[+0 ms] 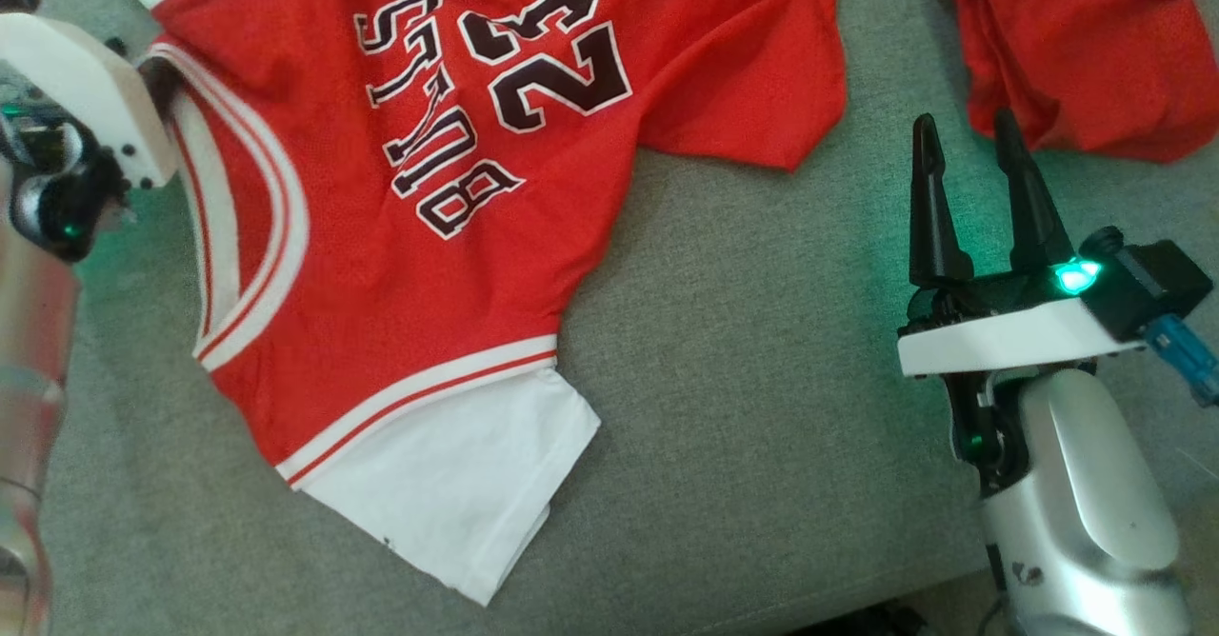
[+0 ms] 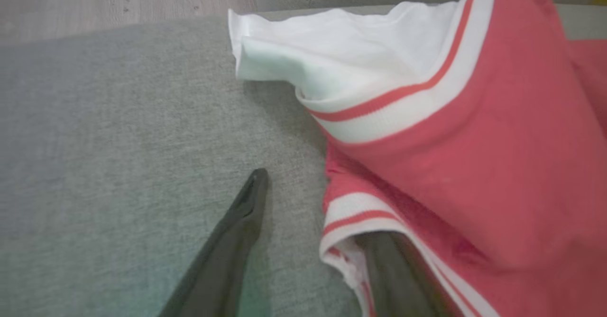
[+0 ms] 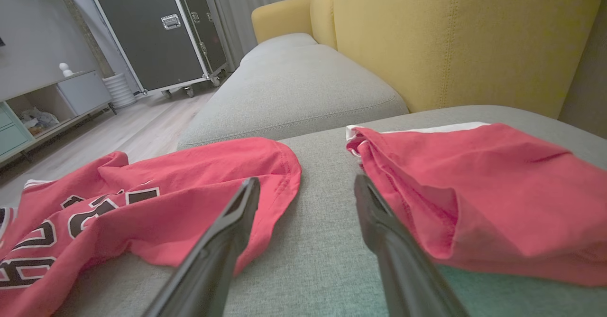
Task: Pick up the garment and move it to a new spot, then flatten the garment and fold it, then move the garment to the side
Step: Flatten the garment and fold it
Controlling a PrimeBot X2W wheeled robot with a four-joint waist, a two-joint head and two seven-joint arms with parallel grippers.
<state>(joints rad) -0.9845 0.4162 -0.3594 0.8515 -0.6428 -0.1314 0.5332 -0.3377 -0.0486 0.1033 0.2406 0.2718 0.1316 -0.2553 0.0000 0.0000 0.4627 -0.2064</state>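
Jaws, left gripper (image 2: 317,208): spread, straddling the striped trim (image 2: 353,215) at the jersey's edge. One finger lay on bare cushion and the other was tucked under the cloth, apparently set for a pinch not yet made.
Jaws, right gripper (image 1: 964,141): spread wide and empty, held over bare cushion between the two red pieces and touching neither.
Garment: the red jersey (image 1: 381,284) lay lettering-up on the grey sofa cushion (image 1: 762,379), mostly spread out but rumpled, with loose folds along its far edge.
White sleeve (image 1: 457,493): it stuck out flat from under the striped armhole band, on the side nearest the robot.
Step in hand: judged to be a grab at the trim so the jersey could be lifted or tugged flat. The trim is a firm edge, a likely reason for the finger slipped beneath it.
Risk: a one-sided pull could bunch the cloth, as the right jaws held nothing.
Second red garment (image 1: 1076,46): bunched just beyond the right gripper, apart from the jersey.
Beyond: a yellow backrest (image 3: 450,37), a wooden floor (image 3: 133,127) and a black wheeled case (image 3: 151,27).
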